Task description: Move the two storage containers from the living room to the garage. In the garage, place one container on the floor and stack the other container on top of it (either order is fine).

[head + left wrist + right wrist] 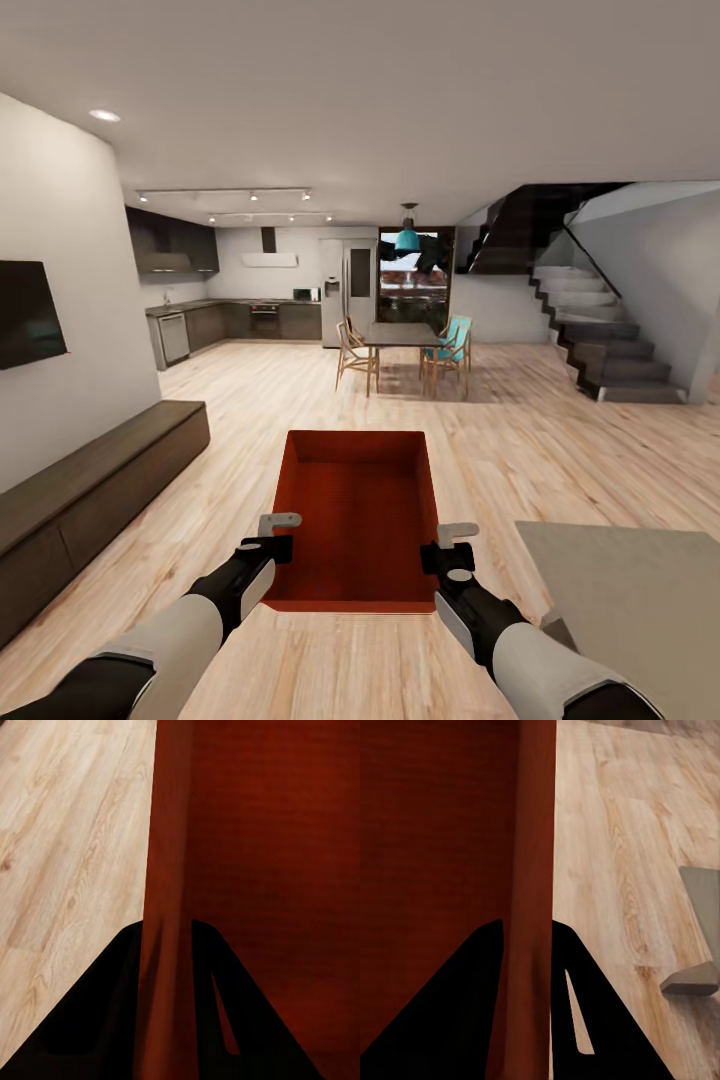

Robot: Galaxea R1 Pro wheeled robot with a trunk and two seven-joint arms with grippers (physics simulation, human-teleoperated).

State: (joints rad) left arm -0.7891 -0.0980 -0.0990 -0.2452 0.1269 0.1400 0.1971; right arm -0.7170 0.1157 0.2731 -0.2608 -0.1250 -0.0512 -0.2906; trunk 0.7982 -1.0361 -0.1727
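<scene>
So the robot was standing in the living room (300, 420) with one storage container (356, 520) held out in front of it, open top up, over the pale plank flooring (520, 450). The left end effector (277, 535) was pinching the container's left long wall near the close corner, and the right end effector (452, 548) was pinching the right long wall the same way. Both wrist views backed that up: in the left one the red wall (165, 907) ran straight between the two dark fingers (97, 1020), and in the right one the wall (532, 870) sat between its fingers (450, 1012) too.

Around it: a long low dark cabinet (90, 490) along the white wall on the left with a black TV (25, 315) above it, a grey slab (630, 590) just beside the right arm, and further back a dining table with chairs (405, 350), the kitchen (240, 310) and a dark staircase (600, 340)
</scene>
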